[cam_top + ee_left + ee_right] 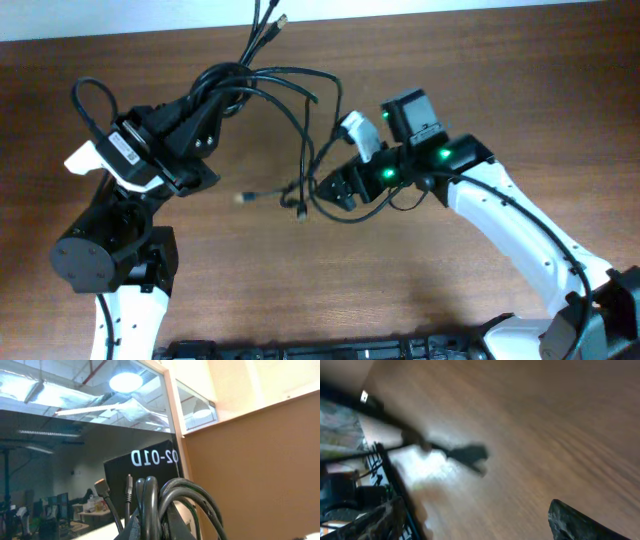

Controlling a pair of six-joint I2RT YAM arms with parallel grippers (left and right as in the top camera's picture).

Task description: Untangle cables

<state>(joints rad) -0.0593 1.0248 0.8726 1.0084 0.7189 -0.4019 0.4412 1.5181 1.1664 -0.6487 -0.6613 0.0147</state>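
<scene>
blurred black cable (465,453) over the wooden table (550,415)

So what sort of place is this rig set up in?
Probably an office or lab workspace. The left wrist view looks through a glass partition to desks with monitors under ceiling lights; the work surface is a wooden table.

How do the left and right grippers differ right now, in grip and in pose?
Grip: the left gripper is shut on the bunched cables; the right gripper is open, with nothing between its fingers.
Pose: the left gripper points up and away from the table, while the right gripper faces the tabletop, beside the loose plug ends.
Both are at the same tangle.
</scene>
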